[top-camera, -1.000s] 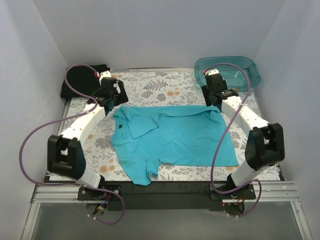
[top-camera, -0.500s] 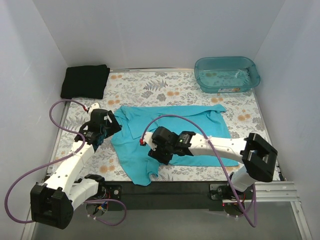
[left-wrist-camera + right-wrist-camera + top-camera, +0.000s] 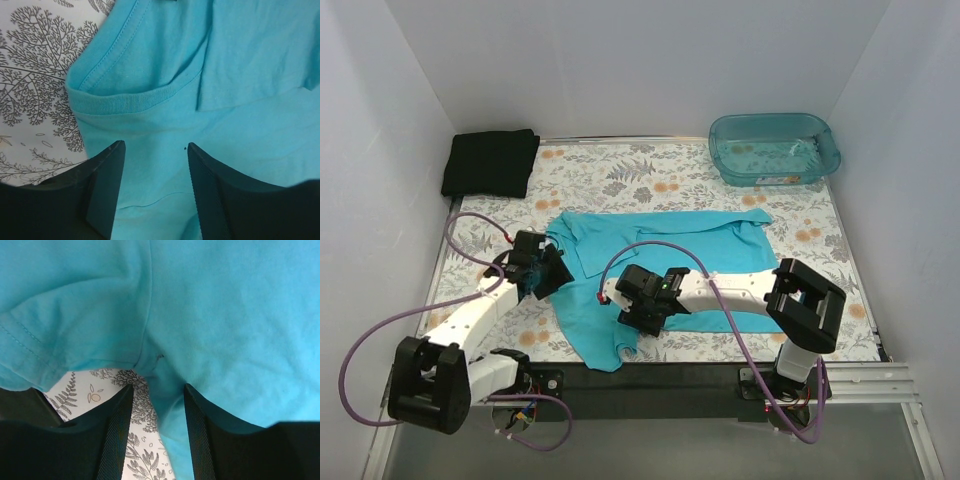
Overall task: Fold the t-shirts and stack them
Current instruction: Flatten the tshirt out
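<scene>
The turquoise t-shirt (image 3: 700, 270) lies spread across the floral table, its collar to the left and one sleeve hanging toward the front edge. The black t-shirt (image 3: 490, 163) sits folded at the back left corner. My left gripper (image 3: 548, 272) is low over the turquoise shirt's left edge; in the left wrist view it (image 3: 155, 150) stands open, with flat cloth just below the ribbed collar (image 3: 125, 102) between its fingers. My right gripper (image 3: 638, 318) is at the near sleeve; in the right wrist view it (image 3: 158, 390) is open and straddles the cloth's edge (image 3: 165, 405) at the armpit.
A translucent teal plastic tub (image 3: 775, 148) stands at the back right corner. The floral tablecloth (image 3: 650, 175) is bare between the shirts and the back wall. White walls close in the left, right and back sides.
Both arms have pulled back from the table's far side to the turquoise shirt's near-left part. Over the last half second they dropped closer to the cloth, and both sets of jaws narrowed.
</scene>
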Tool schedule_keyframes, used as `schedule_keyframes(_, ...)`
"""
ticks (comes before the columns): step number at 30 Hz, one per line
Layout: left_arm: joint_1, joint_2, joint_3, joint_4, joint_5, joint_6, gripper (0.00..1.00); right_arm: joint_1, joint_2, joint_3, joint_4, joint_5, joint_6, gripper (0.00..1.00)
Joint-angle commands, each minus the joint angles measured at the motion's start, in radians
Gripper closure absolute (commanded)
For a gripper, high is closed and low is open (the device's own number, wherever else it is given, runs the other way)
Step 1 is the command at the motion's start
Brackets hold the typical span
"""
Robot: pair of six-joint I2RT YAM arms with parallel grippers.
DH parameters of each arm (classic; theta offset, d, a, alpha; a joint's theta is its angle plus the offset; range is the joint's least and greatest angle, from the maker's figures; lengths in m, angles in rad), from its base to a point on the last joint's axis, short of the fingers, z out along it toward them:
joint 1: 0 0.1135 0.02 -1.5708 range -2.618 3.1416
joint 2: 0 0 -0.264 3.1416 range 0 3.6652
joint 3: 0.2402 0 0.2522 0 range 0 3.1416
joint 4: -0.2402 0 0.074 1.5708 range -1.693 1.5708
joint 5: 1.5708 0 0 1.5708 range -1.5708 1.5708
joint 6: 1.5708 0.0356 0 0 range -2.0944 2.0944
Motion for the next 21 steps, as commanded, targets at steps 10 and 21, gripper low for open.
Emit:
schedule_keyframes(10,0.004,0.357,0.13,0.132,-0.075,-0.001,0.59,-0.062,-0.012,-0.079,-0.082,0.141,-0.012,0.55)
schedule_keyframes(21,0.004,0.482,0.279,0.139,-0.143,0.079,0.59,-0.093,-0.019,-0.082,-0.091,0.158,-0.018,0.54)
